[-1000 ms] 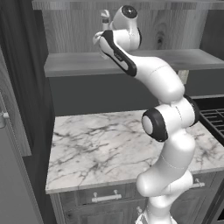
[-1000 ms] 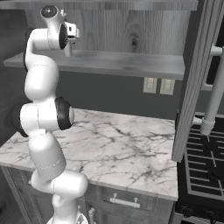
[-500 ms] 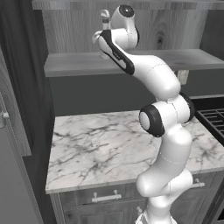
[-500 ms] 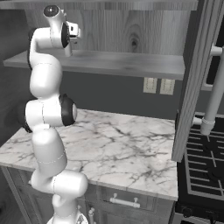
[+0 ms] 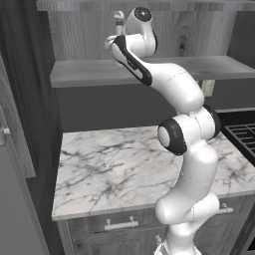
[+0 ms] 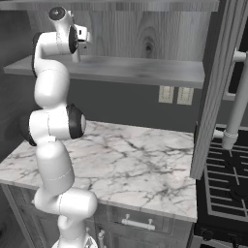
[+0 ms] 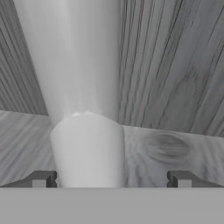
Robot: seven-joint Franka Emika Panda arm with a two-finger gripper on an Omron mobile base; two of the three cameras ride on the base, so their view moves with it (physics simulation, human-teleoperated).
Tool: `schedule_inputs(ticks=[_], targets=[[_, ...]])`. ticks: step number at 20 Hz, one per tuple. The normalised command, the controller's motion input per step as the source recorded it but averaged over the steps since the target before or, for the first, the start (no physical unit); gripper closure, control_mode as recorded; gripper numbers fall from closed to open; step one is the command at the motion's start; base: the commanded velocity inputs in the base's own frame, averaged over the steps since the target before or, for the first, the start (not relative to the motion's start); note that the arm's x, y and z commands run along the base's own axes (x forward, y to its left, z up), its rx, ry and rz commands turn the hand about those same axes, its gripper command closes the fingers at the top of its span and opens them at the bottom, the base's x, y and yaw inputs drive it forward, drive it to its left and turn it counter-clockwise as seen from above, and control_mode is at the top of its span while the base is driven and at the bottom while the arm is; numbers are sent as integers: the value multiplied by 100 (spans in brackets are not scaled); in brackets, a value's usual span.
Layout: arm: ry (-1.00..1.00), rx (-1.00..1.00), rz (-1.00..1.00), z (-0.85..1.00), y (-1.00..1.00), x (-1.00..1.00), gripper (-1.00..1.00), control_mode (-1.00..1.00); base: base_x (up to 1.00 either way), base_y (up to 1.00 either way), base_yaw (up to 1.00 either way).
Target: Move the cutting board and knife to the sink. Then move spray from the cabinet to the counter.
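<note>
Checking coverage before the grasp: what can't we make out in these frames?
- Spray: hand view cuts off its top and base; left base view shows just the nozzle, the arm hides the body.
- Gripper: open with the bottle between the tips, off centre near one tip; contact can't be told.
- Right base view: the hand hides the bottle on the cabinet shelf.
- Counter: arm hides its middle-right part.

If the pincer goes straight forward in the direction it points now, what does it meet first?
Most likely the spray bottle: it stands close ahead between the open pincer tips, nearer one tip. Behind it is the cabinet's back wall.
</note>
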Motion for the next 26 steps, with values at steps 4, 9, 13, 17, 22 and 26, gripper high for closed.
schedule_inputs(ticks=[4,9,13,17,22,26], targets=[[0,0,0,0,0,0,-100,-100,0,0,0],[0,0,0,0,0,0,-100,-100,0,0,0],[0,0,0,0,0,0,-100,-100,0,0,0],[0,0,0,0,0,0,-100,-100,0,0,0],[0,0,0,0,0,0,100,-100,0,0,0],[0,0,0,0,0,0,100,-100,0,0,0]])
